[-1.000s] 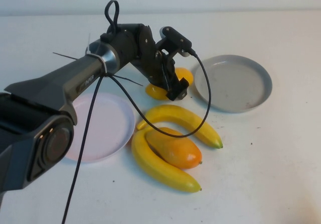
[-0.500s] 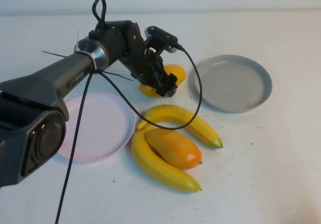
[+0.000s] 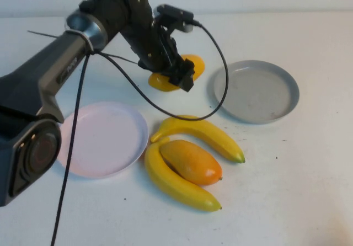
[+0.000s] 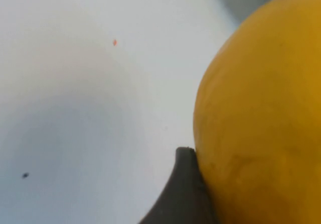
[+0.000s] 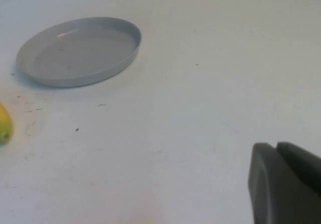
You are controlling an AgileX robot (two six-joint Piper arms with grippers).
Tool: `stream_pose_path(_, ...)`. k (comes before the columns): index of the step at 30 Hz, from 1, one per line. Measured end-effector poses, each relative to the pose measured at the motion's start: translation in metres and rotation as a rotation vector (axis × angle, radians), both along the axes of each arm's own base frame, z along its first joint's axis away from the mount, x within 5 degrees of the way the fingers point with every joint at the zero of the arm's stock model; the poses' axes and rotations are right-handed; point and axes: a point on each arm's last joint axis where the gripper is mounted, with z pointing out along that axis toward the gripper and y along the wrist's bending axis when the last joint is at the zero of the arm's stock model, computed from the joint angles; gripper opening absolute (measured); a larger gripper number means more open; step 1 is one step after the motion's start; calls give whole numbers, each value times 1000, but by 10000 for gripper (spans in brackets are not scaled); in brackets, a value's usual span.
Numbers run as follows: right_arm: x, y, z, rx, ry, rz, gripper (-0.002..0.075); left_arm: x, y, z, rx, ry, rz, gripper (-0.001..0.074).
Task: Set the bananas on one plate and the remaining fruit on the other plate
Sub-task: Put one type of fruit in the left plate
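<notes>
Left gripper (image 3: 179,76) clasps the yellow mango (image 3: 165,80) mid-desk; only the right wrist view shows the clenched right gripper (image 5: 281,184).

The yellow mango (image 3: 194,65) looks smooth and a little shiny, like plastic. Both bananas (image 3: 201,133) shine the same way. The grey-blue plate (image 3: 287,89) is smooth and dull, with small dark specks. The pink plate (image 3: 105,138) is smooth too. The white table (image 3: 298,174) looks matt.
</notes>
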Motion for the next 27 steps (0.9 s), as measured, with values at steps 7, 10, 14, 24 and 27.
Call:
stream_pose_path(7, 0, 0, 0, 0, 0, 0, -17, -18, 20, 78, 4, -107, 154, 520)
stream_pose_path(10, 0, 0, 0, 0, 0, 0, -17, -29, 34, 105, 22, -153, 274, 520)
stream_pose_path(14, 0, 0, 0, 0, 0, 0, -17, -51, 52, 139, 41, -216, 344, 519)
stream_pose_path(24, 0, 0, 0, 0, 0, 0, -17, -109, 82, 131, 118, -101, 414, 519)
stream_pose_path(27, 0, 0, 0, 0, 0, 0, -17, -120, 92, 112, 208, -63, 421, 519)
